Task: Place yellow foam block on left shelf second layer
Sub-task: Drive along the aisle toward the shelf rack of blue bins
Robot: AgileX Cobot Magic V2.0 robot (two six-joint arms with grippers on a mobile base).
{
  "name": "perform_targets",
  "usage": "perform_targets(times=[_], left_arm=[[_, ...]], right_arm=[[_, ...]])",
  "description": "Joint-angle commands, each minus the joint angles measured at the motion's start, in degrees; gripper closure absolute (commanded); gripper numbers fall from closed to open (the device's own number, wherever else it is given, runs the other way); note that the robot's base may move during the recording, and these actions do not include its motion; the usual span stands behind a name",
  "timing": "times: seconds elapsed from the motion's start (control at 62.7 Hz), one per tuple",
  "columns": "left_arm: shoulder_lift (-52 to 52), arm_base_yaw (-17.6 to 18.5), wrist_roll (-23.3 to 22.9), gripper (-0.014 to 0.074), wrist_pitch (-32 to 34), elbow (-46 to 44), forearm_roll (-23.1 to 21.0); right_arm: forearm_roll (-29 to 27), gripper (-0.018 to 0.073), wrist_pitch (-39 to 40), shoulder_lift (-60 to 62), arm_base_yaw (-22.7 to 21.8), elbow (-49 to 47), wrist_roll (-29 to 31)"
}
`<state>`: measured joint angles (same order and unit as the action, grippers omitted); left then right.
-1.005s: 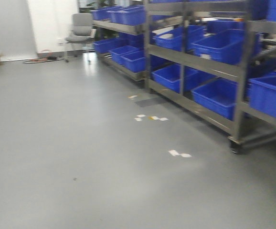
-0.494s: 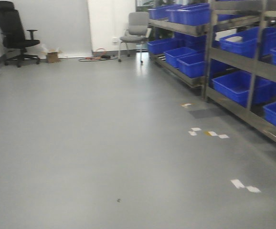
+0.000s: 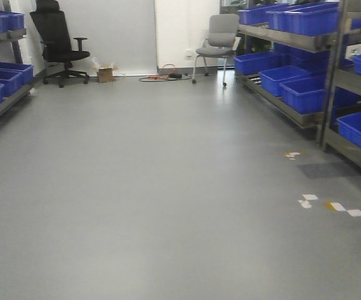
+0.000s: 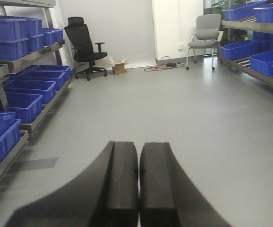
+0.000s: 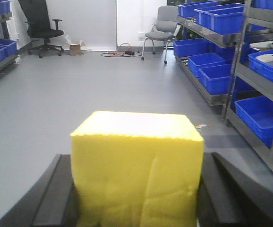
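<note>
The yellow foam block fills the lower middle of the right wrist view, creased where my right gripper is shut on it from both sides. My left gripper is shut with nothing between its black fingers, hanging over bare floor. The left shelf runs along the left edge of the left wrist view, with blue bins on each layer; its far end also shows at the left of the front view as a grey rack. Neither gripper shows in the front view.
A second rack of blue bins lines the right side. A black office chair, a small cardboard box, cables and a grey chair stand at the far wall. Tape marks dot the grey floor.
The front view has swung left: the right rack slid toward the right edge, and the black chair and the left shelf's bins have come into view.
</note>
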<state>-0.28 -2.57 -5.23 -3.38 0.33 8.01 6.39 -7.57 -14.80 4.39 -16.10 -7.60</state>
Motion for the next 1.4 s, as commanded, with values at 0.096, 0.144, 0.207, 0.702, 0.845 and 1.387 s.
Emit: perform_targets(times=[0.096,0.144,0.207,0.702,0.845,1.387], left_arm=[[-1.1,-0.1,-0.3,0.0460,4.7,1.3,-0.3],[-1.1,-0.1,-0.3,0.0460,4.7,1.3,-0.3],[-1.1,-0.1,-0.3,0.0460,4.7,1.3,-0.3],[-1.1,-0.1,-0.3,0.0460,4.7,1.3,-0.3],[-1.1,-0.1,-0.3,0.0460,4.7,1.3,-0.3],[-1.1,-0.1,-0.3,0.0460,4.7,1.3,-0.3]], right_arm=[[0.9,0.0103,5.6,-0.6,-0.3,-1.7,0.4],[0.9,0.0103,5.6,-0.6,-0.3,-1.7,0.4],[0.9,0.0103,5.6,-0.6,-0.3,-1.7,0.4],[0.9,0.0103,5.6,-0.6,-0.3,-1.7,0.4],[0.9,0.0103,5.6,-0.6,-0.3,-1.7,0.4],[0.9,0.0103,5.6,-0.6,-0.3,-1.7,0.4]])
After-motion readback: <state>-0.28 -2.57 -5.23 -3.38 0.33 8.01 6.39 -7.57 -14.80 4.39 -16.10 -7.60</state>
